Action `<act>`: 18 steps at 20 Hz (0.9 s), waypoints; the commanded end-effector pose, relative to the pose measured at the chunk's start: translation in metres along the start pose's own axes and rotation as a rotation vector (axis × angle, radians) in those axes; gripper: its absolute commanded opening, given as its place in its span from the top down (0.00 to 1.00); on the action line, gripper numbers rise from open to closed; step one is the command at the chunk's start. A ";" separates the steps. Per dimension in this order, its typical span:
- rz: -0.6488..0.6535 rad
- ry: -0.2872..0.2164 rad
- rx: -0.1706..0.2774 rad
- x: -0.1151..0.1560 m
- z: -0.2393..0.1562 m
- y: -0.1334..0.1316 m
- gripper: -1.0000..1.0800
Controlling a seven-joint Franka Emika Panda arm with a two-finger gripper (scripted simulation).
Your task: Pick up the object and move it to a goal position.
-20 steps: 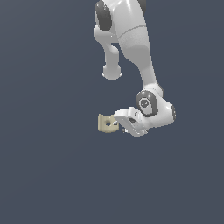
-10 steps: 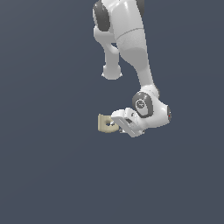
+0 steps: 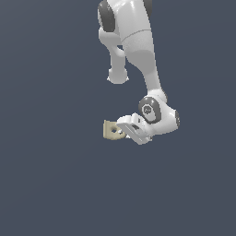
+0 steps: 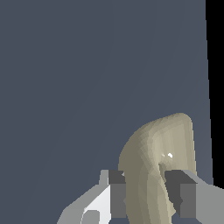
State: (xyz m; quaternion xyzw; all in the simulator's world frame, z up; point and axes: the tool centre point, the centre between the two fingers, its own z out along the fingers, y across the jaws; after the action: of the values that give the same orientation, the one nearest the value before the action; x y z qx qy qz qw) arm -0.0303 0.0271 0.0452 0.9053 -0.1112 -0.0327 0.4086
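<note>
The object (image 3: 110,130) is a small pale beige block with a curved side and a small round hole. In the exterior view it sits at the tip of the white arm's hand, on that hand's left side. My gripper (image 3: 120,132) is shut on it. In the wrist view the object (image 4: 153,162) fills the space between the two grey fingers (image 4: 117,192), which press on its sides, and my gripper (image 4: 148,192) holds it from behind. Whether the block touches the floor cannot be told.
The white arm (image 3: 138,50) reaches down from the top of the exterior view. Around it lies a plain dark blue-grey floor (image 3: 50,175). In the wrist view a black strip (image 4: 215,87) runs along one edge of the floor.
The arm has shifted slightly toward the exterior view's left, but the block has not moved. My gripper has closed on the block.
</note>
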 end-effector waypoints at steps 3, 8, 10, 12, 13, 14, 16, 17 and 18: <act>0.000 -0.017 -0.011 -0.002 0.013 0.002 1.00; -0.003 0.000 -0.001 0.001 -0.003 0.004 1.00; -0.003 -0.001 -0.001 0.002 -0.008 0.010 1.00; -0.003 -0.002 0.000 0.003 -0.015 0.019 1.00; -0.003 -0.002 0.000 0.003 -0.019 0.024 1.00; -0.002 -0.003 0.000 0.004 -0.024 0.031 1.00; -0.002 -0.005 0.000 0.006 -0.036 0.046 1.00; -0.002 -0.006 0.000 0.007 -0.043 0.054 1.00; -0.001 -0.007 0.000 0.008 -0.050 0.063 1.00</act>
State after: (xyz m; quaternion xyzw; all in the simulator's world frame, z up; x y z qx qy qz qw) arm -0.0268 0.0224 0.1089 0.9053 -0.1113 -0.0363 0.4084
